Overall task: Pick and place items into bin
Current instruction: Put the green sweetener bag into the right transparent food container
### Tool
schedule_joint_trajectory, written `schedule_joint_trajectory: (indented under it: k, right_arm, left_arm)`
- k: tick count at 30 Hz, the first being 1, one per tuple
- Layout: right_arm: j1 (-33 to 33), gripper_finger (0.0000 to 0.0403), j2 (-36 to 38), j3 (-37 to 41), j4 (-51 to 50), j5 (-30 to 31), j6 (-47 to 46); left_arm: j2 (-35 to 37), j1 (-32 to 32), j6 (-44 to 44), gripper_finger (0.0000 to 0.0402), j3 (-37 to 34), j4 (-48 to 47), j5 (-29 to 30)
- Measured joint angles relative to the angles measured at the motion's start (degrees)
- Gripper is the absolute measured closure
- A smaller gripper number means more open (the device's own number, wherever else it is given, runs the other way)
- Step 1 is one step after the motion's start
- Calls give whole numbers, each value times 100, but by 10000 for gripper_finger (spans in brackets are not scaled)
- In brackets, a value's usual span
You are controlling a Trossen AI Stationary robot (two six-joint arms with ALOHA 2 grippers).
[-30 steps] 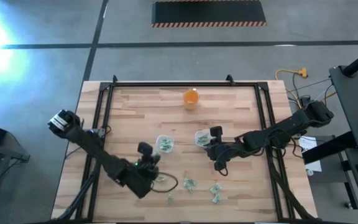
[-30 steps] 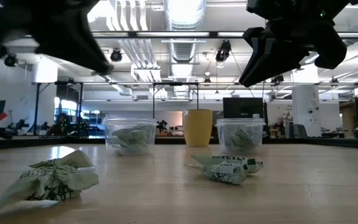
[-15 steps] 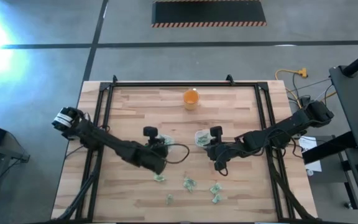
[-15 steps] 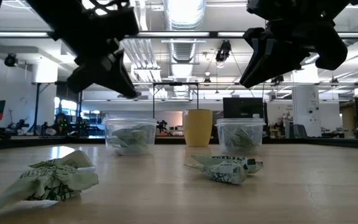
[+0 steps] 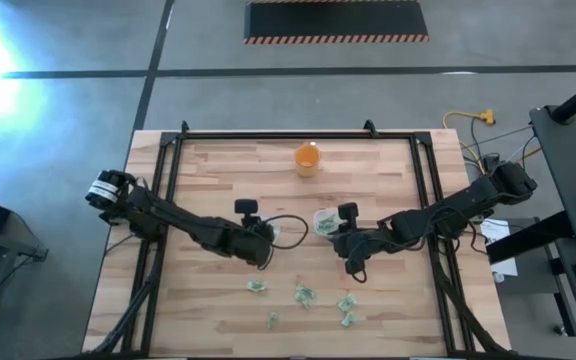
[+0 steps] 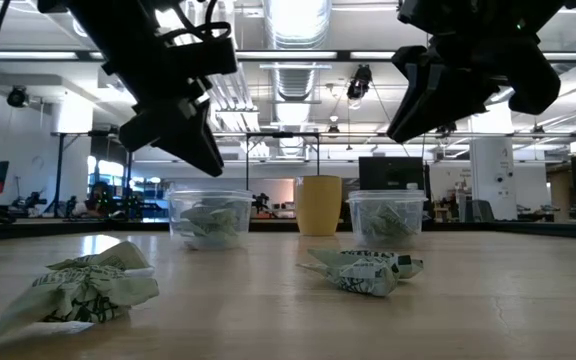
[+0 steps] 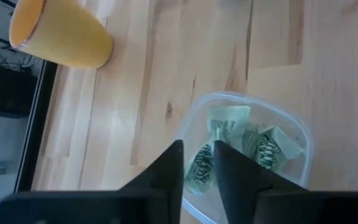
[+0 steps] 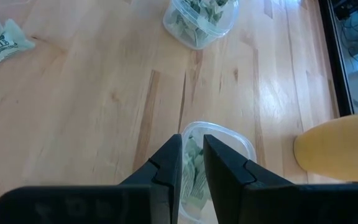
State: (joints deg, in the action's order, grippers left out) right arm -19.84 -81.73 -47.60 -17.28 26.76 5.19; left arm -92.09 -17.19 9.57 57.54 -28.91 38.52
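High view shows the left gripper [image 5: 265, 240] poised over one clear tub [image 5: 268, 231] and the right gripper [image 5: 346, 245] hovering beside the second clear tub [image 5: 324, 221], with the orange cup [image 5: 307, 158] well apart toward the far edge of the bench [image 5: 218, 170]. Loose items [image 5: 304, 295] lie scattered nearer the front edge, about five of them, while both tubs already hold several pale green crumpled pieces. In the left wrist view the fingers [image 7: 168, 171] stand nearly closed with only a narrow gap, directly above the tub's contents [image 7: 241, 140]; whether a piece is pinched there I cannot tell. The right gripper's fingers [image 8: 169, 163] are likewise nearly together above its tub [image 8: 219, 134], and a crumpled piece is most likely held. The main risk, as I judge it, is the light tubs: a descending finger catching a rim could tip or shove one and spill what is inside. A piece released off-centre could also land on the rim and bounce out onto the bench.
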Motion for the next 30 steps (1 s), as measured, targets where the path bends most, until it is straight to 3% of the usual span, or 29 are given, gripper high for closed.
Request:
schedule_joint_trajectory:
  k: [7,17,22,30]
  right_arm:
    - [0,346,0,5,-9,0,0]
    - [-5,346,0,5,4,-15,-63]
    - [-4,346,0,8,134,-889,-195]
    - [-51,346,-212,58,1555,-2572,-268]
  left_arm:
    - [13,-5,-1,280,75,-3,2]
    - [349,-245,71,276,179,-46,12]
    - [596,-461,54,277,156,-51,9]
    - [780,-581,52,277,115,-64,88]
